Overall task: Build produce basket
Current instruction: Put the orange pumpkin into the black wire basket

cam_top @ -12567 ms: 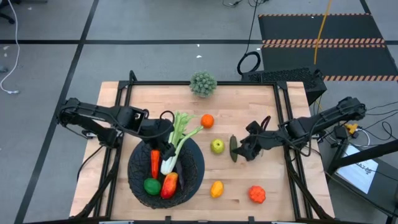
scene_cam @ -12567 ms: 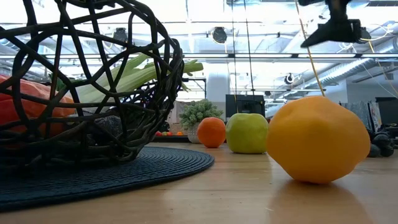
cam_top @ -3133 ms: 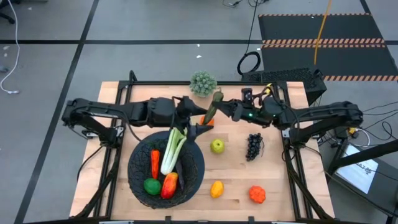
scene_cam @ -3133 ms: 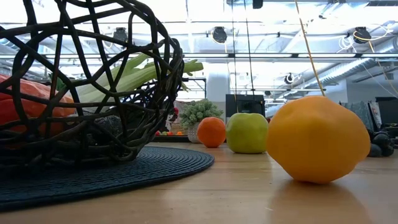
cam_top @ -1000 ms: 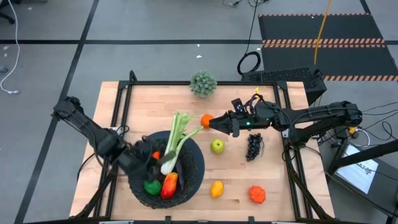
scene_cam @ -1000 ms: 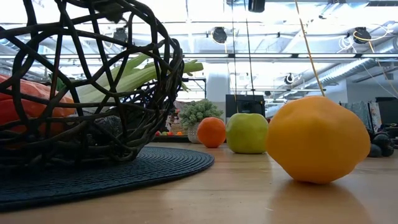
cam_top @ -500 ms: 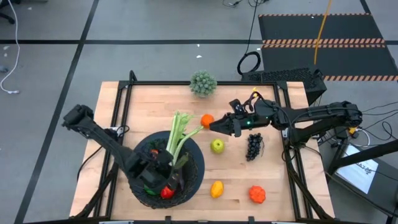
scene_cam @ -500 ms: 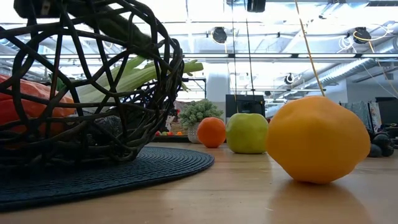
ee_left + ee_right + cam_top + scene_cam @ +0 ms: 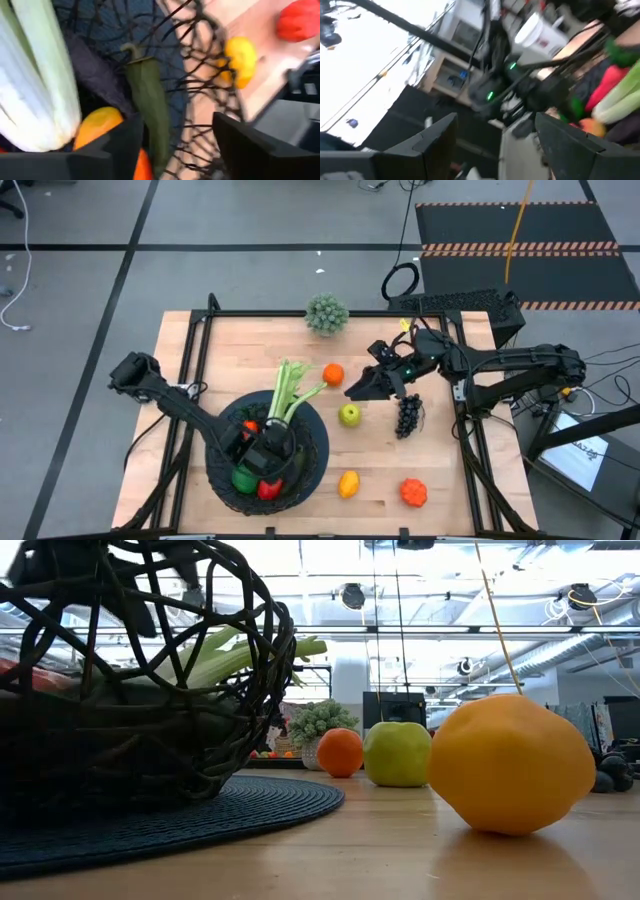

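The black mesh basket (image 9: 318,442) sits at the table's near left. It holds celery (image 9: 288,385), a green lime (image 9: 243,478) and a red-yellow mango (image 9: 268,488). My left gripper (image 9: 267,458) is down inside it, open. In the left wrist view the dark cucumber (image 9: 148,100) lies on the basket's floor between the open fingers, close to one finger (image 9: 122,145). My right gripper (image 9: 354,391) hovers open between the orange (image 9: 333,373) and the green apple (image 9: 349,415).
On the bare wood to the basket's right lie purple grapes (image 9: 407,413), a yellow lemon (image 9: 348,483) and a red tomato (image 9: 413,493). The spiky ball plant (image 9: 326,313) stands at the far edge. The celery tops stick out over the basket's far rim.
My left gripper has moved from the basket's left rim toward the right over its middle and gone down among the produce. In the low view the cucumber came in high over the basket, then its dark bulk filled the inside. My right gripper has drawn back slightly to the right.
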Robot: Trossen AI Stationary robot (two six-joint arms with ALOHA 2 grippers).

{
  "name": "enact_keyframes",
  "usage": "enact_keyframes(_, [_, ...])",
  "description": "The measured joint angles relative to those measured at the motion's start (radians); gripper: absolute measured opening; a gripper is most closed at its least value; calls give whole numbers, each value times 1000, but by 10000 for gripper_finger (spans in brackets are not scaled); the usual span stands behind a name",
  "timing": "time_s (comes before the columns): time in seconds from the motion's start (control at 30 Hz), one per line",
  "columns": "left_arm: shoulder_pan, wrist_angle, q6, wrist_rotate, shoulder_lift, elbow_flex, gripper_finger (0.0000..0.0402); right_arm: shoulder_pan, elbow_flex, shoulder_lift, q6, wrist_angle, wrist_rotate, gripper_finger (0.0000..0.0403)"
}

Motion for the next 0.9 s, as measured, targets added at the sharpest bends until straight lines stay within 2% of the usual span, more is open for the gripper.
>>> enact_keyframes(0.13, [50,-15,4,47,-60,0,277,-27,0,-16,26,1,-123,260])
enact_keyframes(0.27, [106,11,54,13,-137,0,282,-58,0,-33,15,-14,-225,260])
enact_keyframes(0.47, [199,59,221,-9,-225,0,255,-117,0,-67,-23,-126,-355,260])
enact_keyframes(0.57, [245,55,299,30,-233,15,237,-144,0,-86,-85,-215,-395,260])
enact_keyframes(0.73, [302,55,396,57,-236,69,207,-171,0,-118,-225,-399,-396,260])
enact_keyframes(0.9, [338,56,505,38,-234,110,182,-185,0,-127,-241,-571,-395,260])
